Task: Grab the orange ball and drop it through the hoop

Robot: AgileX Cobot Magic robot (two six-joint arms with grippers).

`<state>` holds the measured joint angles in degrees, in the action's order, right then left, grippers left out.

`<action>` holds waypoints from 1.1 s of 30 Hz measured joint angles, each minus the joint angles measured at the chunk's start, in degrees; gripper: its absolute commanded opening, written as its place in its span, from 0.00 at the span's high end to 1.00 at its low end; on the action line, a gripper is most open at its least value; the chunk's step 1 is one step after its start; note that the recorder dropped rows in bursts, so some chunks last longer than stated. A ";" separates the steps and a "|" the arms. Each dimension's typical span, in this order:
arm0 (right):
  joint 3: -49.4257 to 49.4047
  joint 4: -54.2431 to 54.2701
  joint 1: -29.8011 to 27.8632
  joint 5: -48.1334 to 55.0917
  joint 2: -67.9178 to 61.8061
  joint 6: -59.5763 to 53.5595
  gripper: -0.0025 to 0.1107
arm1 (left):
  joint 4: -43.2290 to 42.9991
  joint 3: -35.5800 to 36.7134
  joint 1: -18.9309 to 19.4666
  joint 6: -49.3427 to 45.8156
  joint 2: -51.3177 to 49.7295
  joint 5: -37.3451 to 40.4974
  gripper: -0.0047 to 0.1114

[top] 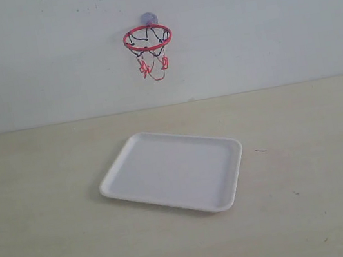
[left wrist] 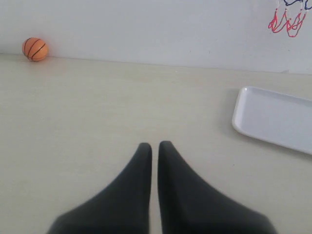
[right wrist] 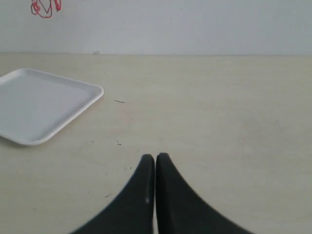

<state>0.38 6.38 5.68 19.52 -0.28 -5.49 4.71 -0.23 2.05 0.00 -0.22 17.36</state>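
Observation:
The orange ball (left wrist: 34, 49) lies on the table against the wall, seen only in the left wrist view, far from my left gripper (left wrist: 154, 146); it is outside the exterior view. That gripper is shut with nothing between its black fingers. The hoop (top: 147, 38) hangs on the wall by its suction cup, red rim level, net dangling; its net tips show as the hoop's net (left wrist: 287, 22) and the hoop's net (right wrist: 45, 7). My right gripper (right wrist: 155, 158) is shut and empty over bare table. Neither gripper appears in the exterior view.
A white tray (top: 124, 161) lies empty on the table below the hoop; the same tray (left wrist: 243, 105) is off to one side of the left gripper, and the tray (right wrist: 92, 90) lies beside the right gripper. The beige table meets the white wall behind.

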 measured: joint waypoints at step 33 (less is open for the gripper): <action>-0.10 -0.61 0.00 0.64 0.00 4.67 0.98 | 0.00 0.00 0.00 0.00 0.00 0.00 0.92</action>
<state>0.29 5.77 5.68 20.16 -0.28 -0.82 4.71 -0.23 2.05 0.00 -0.22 17.36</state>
